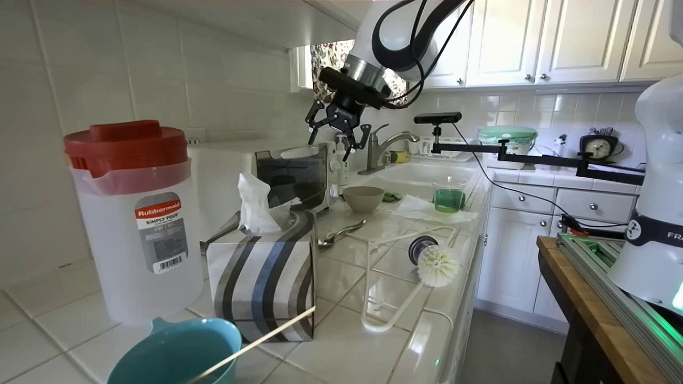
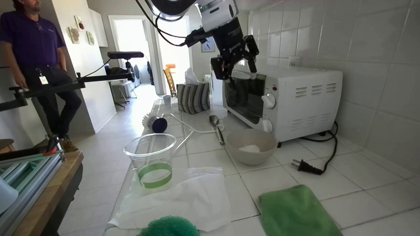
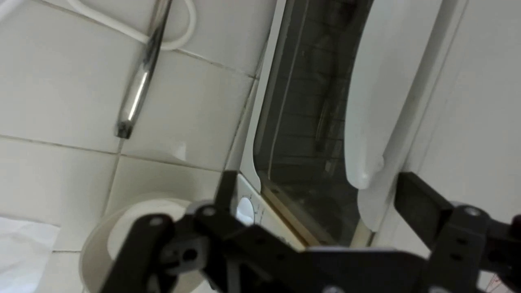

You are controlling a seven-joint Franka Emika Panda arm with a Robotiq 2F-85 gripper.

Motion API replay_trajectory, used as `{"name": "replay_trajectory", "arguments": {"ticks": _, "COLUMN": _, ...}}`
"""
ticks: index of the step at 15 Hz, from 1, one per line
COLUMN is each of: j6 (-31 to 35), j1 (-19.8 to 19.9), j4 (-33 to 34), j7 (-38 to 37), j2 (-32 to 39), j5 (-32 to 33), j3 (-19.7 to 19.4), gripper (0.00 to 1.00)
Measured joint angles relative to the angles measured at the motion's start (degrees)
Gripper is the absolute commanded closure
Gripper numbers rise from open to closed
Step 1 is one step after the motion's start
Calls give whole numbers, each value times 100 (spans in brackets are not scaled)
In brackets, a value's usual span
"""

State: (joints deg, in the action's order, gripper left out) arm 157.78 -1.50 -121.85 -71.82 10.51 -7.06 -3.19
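My gripper (image 1: 328, 151) (image 2: 241, 74) (image 3: 315, 183) stands open, with nothing held between its fingers. It hangs in front of a white toaster oven (image 2: 305, 95), near the top of its dark glass door (image 1: 291, 176). In the wrist view the oven's white handle (image 3: 378, 89) reaches down towards the space between the fingers; whether they touch it I cannot tell. The door is shut. A white knob (image 3: 245, 211) shows beside the left finger. Below stands a beige bowl (image 1: 363, 198) (image 2: 251, 157) with something white inside, and a metal spoon (image 2: 217, 129) (image 3: 138, 91) lies close by.
A striped tissue box (image 1: 261, 282), a red-lidded pitcher (image 1: 133, 229) and a teal cup (image 1: 176, 349) line the counter. Nearby are a brush (image 1: 437, 265), a white wire frame (image 1: 368, 288), a clear cup (image 2: 152, 164), a green cloth (image 2: 295, 211) and a plug (image 2: 308, 167).
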Motion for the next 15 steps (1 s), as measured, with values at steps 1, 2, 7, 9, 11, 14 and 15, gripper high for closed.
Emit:
{"name": "replay_trajectory", "arguments": {"ticks": 1, "j6": 10, "j1": 0, "j4": 33, "j7": 25, "j2": 27, "j5": -21, "j3": 19, "gripper": 0}}
{"name": "replay_trajectory", "arguments": {"ticks": 2, "j6": 13, "j1": 0, "j4": 67, "j7": 42, "j2": 50, "j5": -39, "j3": 44, "gripper": 0}}
{"name": "replay_trajectory", "arguments": {"ticks": 7, "j6": -6, "j1": -2, "j4": 165, "j7": 57, "j2": 123, "j5": -244, "j3": 187, "gripper": 0}}
{"name": "replay_trajectory", "arguments": {"ticks": 9, "j6": -34, "j1": -3, "j4": 177, "j7": 57, "j2": 125, "j5": -283, "j3": 213, "gripper": 0}}
{"name": "replay_trajectory", "arguments": {"ticks": 11, "j6": -73, "j1": -3, "j4": 187, "j7": 52, "j2": 120, "j5": -308, "j3": 225, "gripper": 0}}
{"name": "replay_trajectory", "arguments": {"ticks": 14, "j6": -194, "j1": -28, "j4": 188, "j7": 33, "j2": 63, "j5": -376, "j3": 270, "gripper": 0}}
{"name": "replay_trajectory", "arguments": {"ticks": 15, "j6": -250, "j1": -49, "j4": 188, "j7": 25, "j2": 31, "j5": -393, "j3": 284, "gripper": 0}}
